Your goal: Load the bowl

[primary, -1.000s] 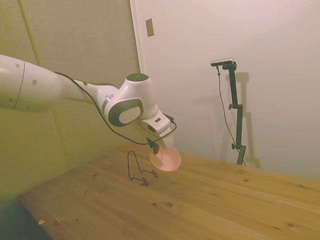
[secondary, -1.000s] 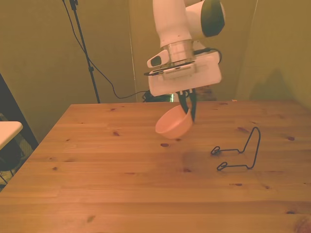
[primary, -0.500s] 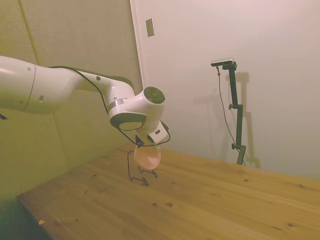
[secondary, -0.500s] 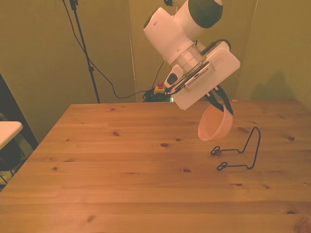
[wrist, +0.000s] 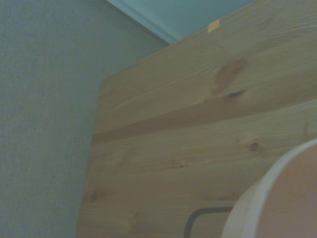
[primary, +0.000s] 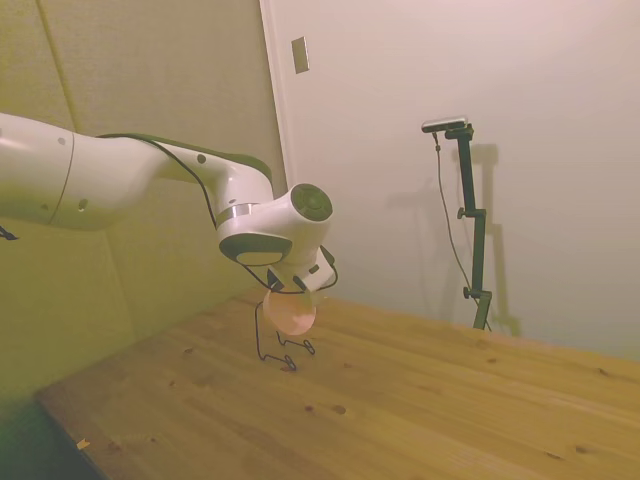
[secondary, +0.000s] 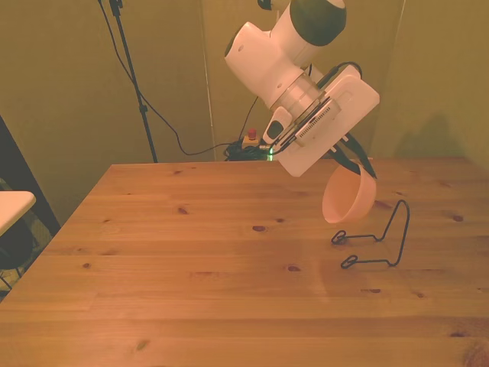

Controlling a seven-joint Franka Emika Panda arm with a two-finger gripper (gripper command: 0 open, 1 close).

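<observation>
The bowl (secondary: 348, 200) was held tilted, pinched at its rim by the end effector (secondary: 357, 164), above the wire rack (secondary: 374, 241) on the tabletop (secondary: 191, 267).

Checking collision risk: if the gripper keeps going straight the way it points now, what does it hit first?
Probably the wire rack: the gripper, shut on the tilted pink bowl, points down over it. Depth is unclear; it could pass beside the rack to the wooden table.
</observation>
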